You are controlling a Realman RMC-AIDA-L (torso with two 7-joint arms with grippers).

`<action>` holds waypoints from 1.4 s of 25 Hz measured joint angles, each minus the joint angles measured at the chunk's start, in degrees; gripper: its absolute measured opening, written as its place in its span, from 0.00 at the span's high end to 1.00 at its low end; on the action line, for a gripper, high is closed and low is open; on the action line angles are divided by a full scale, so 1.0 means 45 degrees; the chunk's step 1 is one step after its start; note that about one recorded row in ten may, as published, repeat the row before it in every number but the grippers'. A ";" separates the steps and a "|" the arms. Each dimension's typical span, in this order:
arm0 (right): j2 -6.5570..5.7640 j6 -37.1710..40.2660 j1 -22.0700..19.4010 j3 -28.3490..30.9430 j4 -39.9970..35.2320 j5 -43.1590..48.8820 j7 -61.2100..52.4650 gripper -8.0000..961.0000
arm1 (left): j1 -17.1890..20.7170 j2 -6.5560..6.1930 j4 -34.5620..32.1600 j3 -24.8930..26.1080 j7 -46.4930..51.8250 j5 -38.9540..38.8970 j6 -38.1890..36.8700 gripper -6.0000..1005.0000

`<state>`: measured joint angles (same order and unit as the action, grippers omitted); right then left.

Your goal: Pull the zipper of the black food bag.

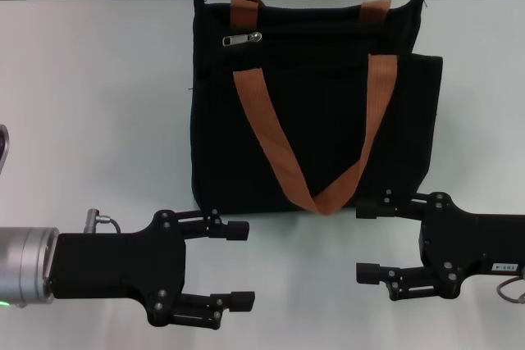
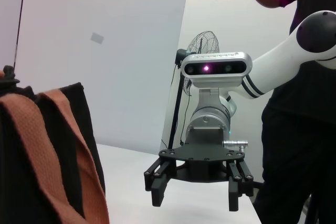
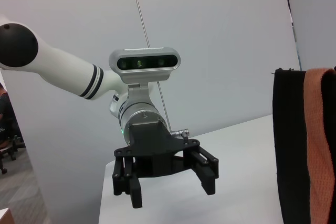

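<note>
Both my left end effector (image 1: 238,264) and right end effector (image 1: 369,239) hang wide open, empty, near the black food bag (image 1: 312,120); zipper (image 1: 242,39) sits far side, untouched.

We see the black food bag (image 1: 312,133), plain black fabric, with two orange-brown webbing handles (image 1: 271,141). The zipper (image 1: 243,39) is silver metal on a black track. The table (image 1: 90,112) is plain white; the wall behind is pale grey. The left gripper (image 1: 239,266) and right gripper (image 1: 367,240) are matte black. The left arm has a silver cuff with a green light.
</note>
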<state>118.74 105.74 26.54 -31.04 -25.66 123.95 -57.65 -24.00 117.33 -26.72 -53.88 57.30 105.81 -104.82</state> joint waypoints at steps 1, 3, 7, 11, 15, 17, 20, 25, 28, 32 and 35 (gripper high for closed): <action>0.0000 -0.0001 0.0000 0.0005 -0.0001 -0.0001 0.0000 0.14 | 0.0000 -0.0001 0.0000 0.0001 0.0001 -0.0003 0.0006 0.20; 0.0000 -0.0004 0.0000 0.0006 0.0000 -0.0006 0.0000 0.14 | -0.0004 -0.0006 0.0000 0.0002 0.0000 -0.0011 0.0026 0.21; 0.0006 -0.0020 0.0011 0.0005 -0.0001 -0.0025 0.0000 0.14 | -0.0019 -0.0012 -0.0014 0.0002 -0.0001 -0.0042 0.0088 0.21; 0.0018 -0.0022 0.0020 0.0002 0.0000 -0.0027 0.0000 0.14 | -0.0033 -0.0004 -0.0079 0.0001 -0.0004 -0.0050 0.0101 0.22; 0.0021 -0.0048 0.0020 0.0002 -0.0001 -0.0027 -0.0001 0.14 | -0.0089 0.0001 -0.0073 0.0001 -0.0008 -0.0058 0.0142 0.22; 0.0031 -0.0106 0.0021 0.0002 0.0000 -0.0027 -0.0001 0.14 | -0.0110 -0.0002 -0.0040 0.0001 -0.0009 -0.0060 0.0159 0.23; 0.0039 -0.0188 0.0021 0.0002 0.0043 -0.0027 0.0000 0.14 | -0.0120 -0.0006 -0.0041 0.0001 -0.0012 -0.0060 0.0179 0.23; 0.0039 -0.0199 0.0040 0.0007 0.0078 -0.0027 -0.0001 0.14 | -0.0136 0.0003 -0.0049 0.0000 -0.0018 -0.0056 0.0263 0.24; 0.0039 -0.0199 0.0040 0.0022 0.0078 -0.0027 -0.0001 0.14 | -0.0136 0.0001 -0.0058 0.0001 -0.0020 -0.0055 0.0269 0.24; 0.0041 -0.0200 0.0040 0.0038 0.0096 -0.0032 -0.0001 0.14 | -0.0154 0.0006 -0.0084 0.0015 -0.0024 -0.0068 0.0269 0.25; 0.0051 -0.0238 0.0040 0.0098 0.0259 -0.0057 -0.0001 0.14 | -0.0185 0.0051 -0.0096 0.0019 -0.0152 -0.0085 0.0269 0.25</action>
<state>118.97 104.67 26.72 -30.60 -24.50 123.70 -57.65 -24.83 117.56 -27.15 -53.79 56.62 105.43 -103.61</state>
